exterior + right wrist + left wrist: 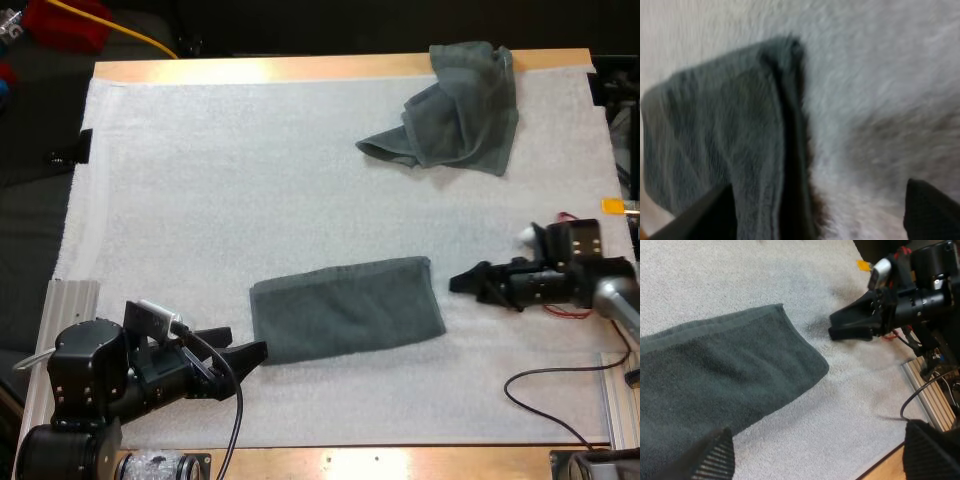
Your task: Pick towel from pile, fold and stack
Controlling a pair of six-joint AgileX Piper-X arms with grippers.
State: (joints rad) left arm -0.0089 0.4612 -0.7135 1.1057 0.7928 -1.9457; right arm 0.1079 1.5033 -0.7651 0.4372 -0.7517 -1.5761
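Observation:
A folded dark grey-green towel [345,310] lies flat on the white mat, near the middle front. A crumpled towel [455,100] sits at the far right of the mat. My left gripper [240,346] is raised high near the folded towel's left end, open and holding nothing. In the left wrist view its fingers [715,456] stand wide apart, short of the folded towel [725,375]. My right gripper [468,282] hovers just right of the towel's right end, open. In the right wrist view the towel's end [725,150] lies ahead of the spread fingers [932,210].
The white mat [220,180] covers most of the wooden table. A metal rail [70,300] runs along the left front edge. A black cable [545,400] loops at the front right. The left wrist view shows my right gripper [855,326] beyond the towel's corner.

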